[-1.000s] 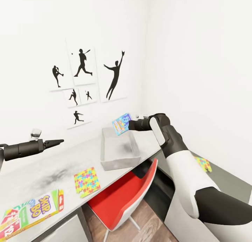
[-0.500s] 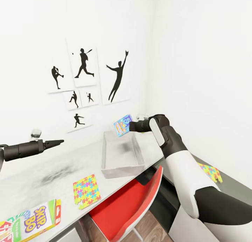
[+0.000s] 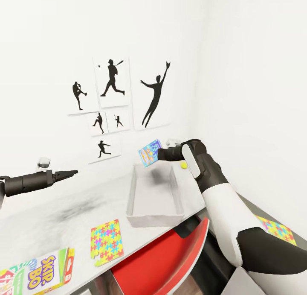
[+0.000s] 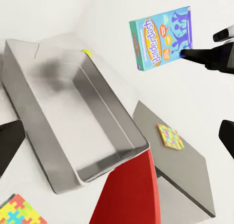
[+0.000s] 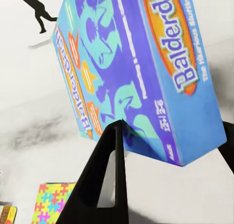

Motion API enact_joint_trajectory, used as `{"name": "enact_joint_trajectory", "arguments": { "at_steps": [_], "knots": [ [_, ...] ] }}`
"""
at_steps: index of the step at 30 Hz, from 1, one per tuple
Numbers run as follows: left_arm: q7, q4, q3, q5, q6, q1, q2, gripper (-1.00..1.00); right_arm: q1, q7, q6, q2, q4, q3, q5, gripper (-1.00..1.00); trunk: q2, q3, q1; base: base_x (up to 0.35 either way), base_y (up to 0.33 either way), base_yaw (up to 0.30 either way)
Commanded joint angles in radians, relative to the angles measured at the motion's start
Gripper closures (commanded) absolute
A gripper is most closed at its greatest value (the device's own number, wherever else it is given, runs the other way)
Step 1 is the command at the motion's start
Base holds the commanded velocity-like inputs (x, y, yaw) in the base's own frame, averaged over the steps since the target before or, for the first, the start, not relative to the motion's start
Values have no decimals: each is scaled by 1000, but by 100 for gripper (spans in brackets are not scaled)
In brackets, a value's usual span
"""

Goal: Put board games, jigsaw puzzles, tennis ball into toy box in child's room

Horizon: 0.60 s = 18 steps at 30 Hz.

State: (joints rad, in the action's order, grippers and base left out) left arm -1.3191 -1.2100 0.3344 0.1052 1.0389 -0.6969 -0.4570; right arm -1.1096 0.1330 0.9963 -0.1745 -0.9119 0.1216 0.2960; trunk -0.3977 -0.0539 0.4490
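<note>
Bright, even, diffuse light washes the white walls nearly featureless, with no glare. A soft dark shadow smudge lies inside the toy box (image 3: 154, 197) at its far end, and another on the table (image 3: 51, 214) left of it. Renders are sharp; the wrist-view Balderdash box (image 5: 141, 73) is slightly blurred.

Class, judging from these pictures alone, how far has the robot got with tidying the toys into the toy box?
Done: nothing; the toy box looks empty. In hand: the right hand holds the blue Balderdash game above the box's far end. Left: the Skip-Bo game, the jigsaw on the table, a second jigsaw on the grey surface, and the tennis ball. The left hand holds nothing.
</note>
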Motion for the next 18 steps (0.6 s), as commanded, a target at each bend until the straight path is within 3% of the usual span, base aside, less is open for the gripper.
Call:
{"name": "enact_joint_trajectory", "arguments": {
  "at_steps": [1,5,13,18],
  "knots": [
    [-2,0,0,2,8,-1,0,-100,-1,7,4,0,-1,0,-3,100,-2,-2,1,206,-33,284],
    [-2,-1,0,2,8,-1,0,-100,-1,8,3,0,-1,-2,2,100,-2,-2,1,199,-21,134],
    [-2,-5,0,3,8,-1,0,-100,-1,8,2,0,-1,-2,4,100,-2,-2,1,203,-39,11],
    [-2,-5,0,4,8,-1,0,-100,-1,8,2,0,-1,-2,5,100,-2,-2,1,159,81,0]
  ]
}}
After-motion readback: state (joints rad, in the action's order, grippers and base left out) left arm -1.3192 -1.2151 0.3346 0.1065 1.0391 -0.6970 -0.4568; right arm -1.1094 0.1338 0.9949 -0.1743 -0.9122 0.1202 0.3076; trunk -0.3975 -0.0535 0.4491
